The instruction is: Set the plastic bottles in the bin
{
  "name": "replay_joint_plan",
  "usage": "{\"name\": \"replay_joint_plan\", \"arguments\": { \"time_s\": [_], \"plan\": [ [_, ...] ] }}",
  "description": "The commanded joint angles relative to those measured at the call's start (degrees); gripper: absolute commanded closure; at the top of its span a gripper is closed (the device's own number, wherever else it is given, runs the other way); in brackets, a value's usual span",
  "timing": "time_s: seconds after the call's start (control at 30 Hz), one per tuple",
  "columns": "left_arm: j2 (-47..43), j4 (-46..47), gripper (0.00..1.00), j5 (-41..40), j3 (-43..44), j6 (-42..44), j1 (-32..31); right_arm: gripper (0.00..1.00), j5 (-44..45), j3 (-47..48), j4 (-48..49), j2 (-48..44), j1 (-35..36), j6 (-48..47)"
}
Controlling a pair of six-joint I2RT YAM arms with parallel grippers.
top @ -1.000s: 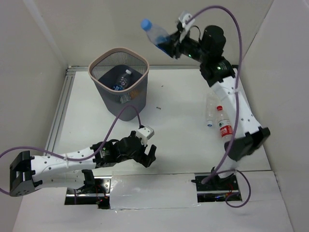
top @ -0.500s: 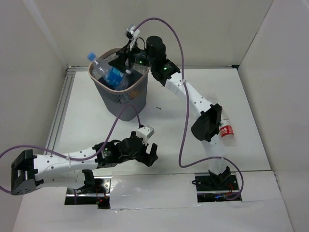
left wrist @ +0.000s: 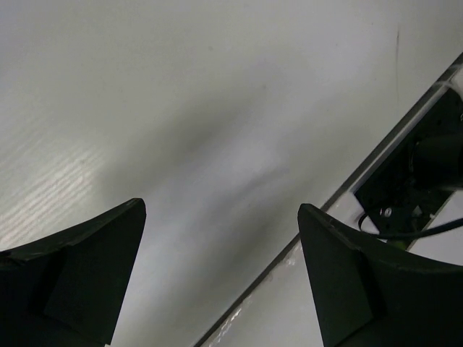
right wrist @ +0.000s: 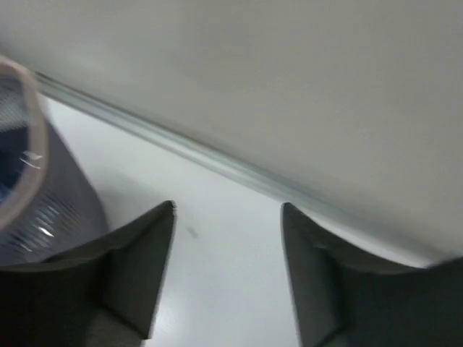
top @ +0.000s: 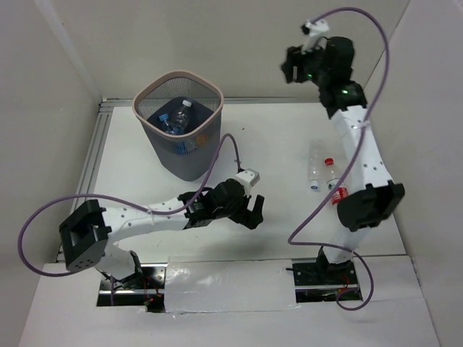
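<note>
**Top view.** The bin (top: 139, 101) stands on the surface (top: 275, 144), close to the back wall (top: 231, 43). Inside it lie bottles (top: 177, 119) with blue labels; one white cap and one blue cap show, and how many lie beneath I cannot tell. Well to the right of the bin, a clear bottle (top: 315, 165) and a red-label bottle (top: 336, 186) lie side by side on the surface, close to the right arm. The right end effector (top: 288, 71) hangs high to the right of the bin, against the back wall, with nothing in it. The left end effector (top: 250, 219) sits low over the surface, nearer than the bin and to its right, also with nothing in it.

**Left wrist view.** The left end effector (left wrist: 221, 217) is spread wide. Its dark fingers (left wrist: 87, 267) frame only bare surface (left wrist: 181, 108). A black mount (left wrist: 416, 177) with a cable sits past the surface's edge.

**Right wrist view.** The picture is blurred. The right end effector (right wrist: 228, 210) stands parted with nothing between its fingers (right wrist: 137, 260). The bin (right wrist: 54, 210) shows at the left edge, with a trace of blue inside. A rail (right wrist: 181, 148) runs from behind the bin along the foot of the back wall (right wrist: 289, 72).
</note>
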Motion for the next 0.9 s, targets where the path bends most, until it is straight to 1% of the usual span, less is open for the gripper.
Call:
{"name": "replay_joint_plan", "arguments": {
  "time_s": [0.0, 0.03, 0.07, 0.1, 0.13, 0.2, 0.23, 0.27, 0.33, 0.37, 0.4, 0.43, 0.5, 0.53, 0.6, 0.77, 0.87],
  "plan": [
    [4.0, 4.7, 0.01, 5.1, 5.5, -0.6, 2.5, 0.39, 8.4, -10.4, -12.3, -7.2, -8.1, -2.0],
    [6.5, 4.7, 0.01, 5.9, 7.8, -0.6, 3.6, 0.44, 8.4, -13.9, -12.9, -10.6, -10.1, -2.0],
    [7.8, 5.3, 0.01, 6.6, 8.9, -1.5, 4.3, 0.49, 9.0, -20.6, -13.5, -12.1, -11.8, -2.0],
    [8.8, 5.3, 0.01, 7.9, 11.0, -2.0, 4.8, 0.52, 9.7, -23.9, -13.5, -13.5, -14.8, -2.0],
    [11.1, 6.0, 0.03, 8.6, 12.1, -2.6, 5.3, 0.52, 9.7, -28.9, -14.4, -15.4, -16.0, -2.0],
    [13.2, 6.0, 0.03, 10.0, 14.5, -3.1, 6.1, 0.47, 10.5, -32.8, -16.9, -16.2, -19.3, -2.0],
    [14.3, 6.0, 0.03, 10.7, 16.6, -3.1, 6.7, 0.36, 10.5, -36.0, -18.0, -16.8, -20.3, -2.0],
    [16.3, 6.0, 0.03, 10.7, 17.9, -3.1, 7.3, 0.31, 9.9, -37.6, -19.4, -17.4, -21.2, -2.0],
    [18.5, 6.0, 0.03, 11.2, 21.9, -3.1, 7.3, 0.24, 9.3, -40.8, -19.9, -18.3, -23.9, -2.6],
    [19.7, 6.0, 0.03, 11.8, 23.5, -2.5, 7.9, 0.15, 9.3, -43.8, -19.9, -19.3, -24.5, -2.6],
    [22.3, 5.4, 0.0, 11.8, 25.2, -2.5, 7.9, 0.11, 9.3, -45.0, -19.9, -19.3, -25.2, -2.6],
    [23.6, 5.4, 0.0, 11.8, 28.8, -2.0, 8.4, 0.1, 9.3, -46.1, -19.9, -20.1, -25.9, -3.3],
    [26.3, 4.1, 0.0, 12.5, 32.5, -2.0, 9.0, 0.06, 10.4, -48.6, -19.9, -20.1, -26.6, -4.0],
    [28.7, 4.1, 0.0, 12.5, 35.4, -2.0, 9.0, 0.06, 10.4, -49.5, -19.9, -20.1, -27.4, -4.9],
    [30.5, 3.6, 0.0, 13.1, 37.3, -2.6, 9.6, 0.05, 9.8, -51.9, -19.9, -19.4, -28.1, -5.8],
    [32.3, 4.6, 0.0, 14.2, 38.5, -3.7, 10.2, 0.05, 8.7, -56.7, -16.9, -18.3, -28.9, -6.9],
    [31.8, 4.6, 0.0, 14.2, 36.3, -3.2, 10.7, 0.05, 10.1, -58.9, -14.6, -15.5, -28.9, -6.9]
  ]
}}
